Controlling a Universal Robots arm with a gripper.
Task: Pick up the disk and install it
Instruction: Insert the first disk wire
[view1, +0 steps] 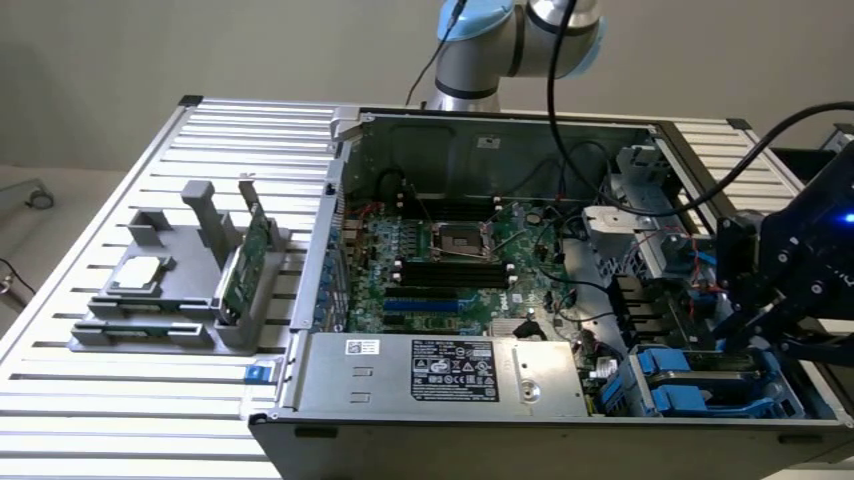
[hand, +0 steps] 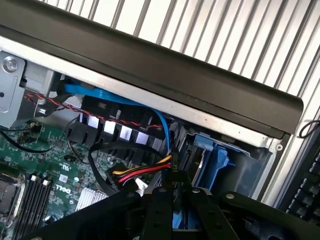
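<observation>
The disk (view1: 683, 372), in blue rails, sits in the drive bay (hand: 250, 167) at the case (view1: 534, 440) corner on the exterior view's right. The gripper (view1: 747, 335) hangs just above it; whether it grips anything I cannot tell. The motherboard (hand: 55, 170) reads "DELL". The power supply (view1: 441, 370) label's print is too small to read.

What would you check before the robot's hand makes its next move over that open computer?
1. Computer case open on top: ok.
2. Hand above the blue drive bay: ok.
3. Disk in the hand: not ok.
4. Red and yellow wires clear of the hand: not ok, they seem to run close beside it.
5. Case flat on the slatted table: ok.
</observation>
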